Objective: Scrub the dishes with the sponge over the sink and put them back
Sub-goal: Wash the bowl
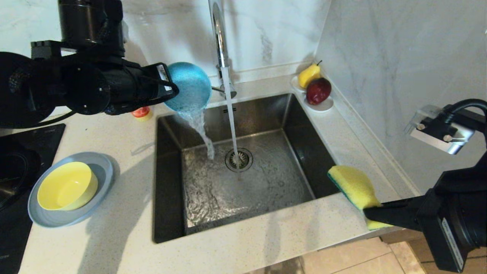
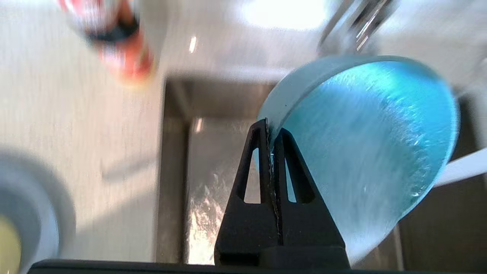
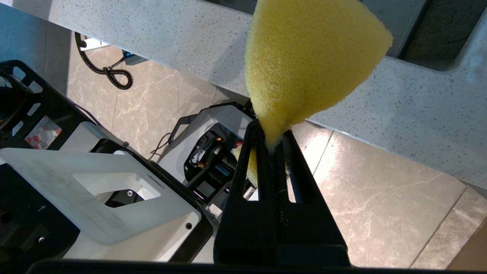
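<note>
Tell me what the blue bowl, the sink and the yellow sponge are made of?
The teal-blue bowl looks like glazed ceramic or hard plastic; its glossy speckled surface leaves that open. The sink is brushed stainless steel, grey with a dull sheen. The sponge is soft porous yellow foam with a dark green scouring layer along one edge.

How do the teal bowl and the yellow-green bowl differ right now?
The teal bowl is pinched by its rim in the left gripper, tipped on edge above the sink and spilling water; the yellow-green bowl sits upright on the grey-blue plate on the counter, untouched. The yellow-green bowl looks somewhat larger. Both are round and plain.
</note>
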You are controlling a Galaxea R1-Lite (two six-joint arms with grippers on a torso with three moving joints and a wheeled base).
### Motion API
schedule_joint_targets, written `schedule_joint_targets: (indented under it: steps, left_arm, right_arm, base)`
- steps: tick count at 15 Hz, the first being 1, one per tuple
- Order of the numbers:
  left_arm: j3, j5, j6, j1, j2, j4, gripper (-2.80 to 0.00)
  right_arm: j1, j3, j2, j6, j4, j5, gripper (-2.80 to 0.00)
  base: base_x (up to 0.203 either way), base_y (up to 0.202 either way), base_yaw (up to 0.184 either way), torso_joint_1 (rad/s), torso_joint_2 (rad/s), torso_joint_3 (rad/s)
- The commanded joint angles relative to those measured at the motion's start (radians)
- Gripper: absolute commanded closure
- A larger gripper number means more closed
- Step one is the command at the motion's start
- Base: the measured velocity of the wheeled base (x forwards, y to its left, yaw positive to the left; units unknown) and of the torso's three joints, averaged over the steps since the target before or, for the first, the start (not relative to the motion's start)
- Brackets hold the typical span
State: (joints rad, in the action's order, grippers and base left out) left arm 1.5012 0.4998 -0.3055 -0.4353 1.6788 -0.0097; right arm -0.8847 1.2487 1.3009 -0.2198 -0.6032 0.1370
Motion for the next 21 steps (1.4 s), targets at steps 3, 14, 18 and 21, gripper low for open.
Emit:
schedule_joint_targets:
  steps: [3,14,18,21]
  left_arm:
    - [-0.103,-0.033,0.101,0.000,-0.037,-0.242,0.00]
    - [-0.379,-0.235,0.314,0.001,-0.120,-0.663,0.00]
    - [-0.477,-0.248,0.382,0.000,-0.122,-0.794,0.00]
    - [-0.517,-0.248,0.382,0.001,-0.104,-0.795,0.00]
  right_arm:
    - [0.001,0.000,-0.003,0.000,-0.004,0.001,0.00]
    - [0.001,-0.005,0.005,0.000,-0.003,0.001,0.00]
    - [0.000,-0.008,0.005,-0.001,-0.003,0.001,0.00]
    - [0.000,-0.011,0.005,-0.001,-0.003,0.000,0.00]
  base:
    - [0.000,0.000,0.000,0.000,0.00,0.000]
    - [0.000,0.000,0.000,0.000,0.00,0.000]
    - [0.000,0.000,0.000,0.000,0.00,0.000]
    - [0.000,0.000,0.000,0.000,0.00,0.000]
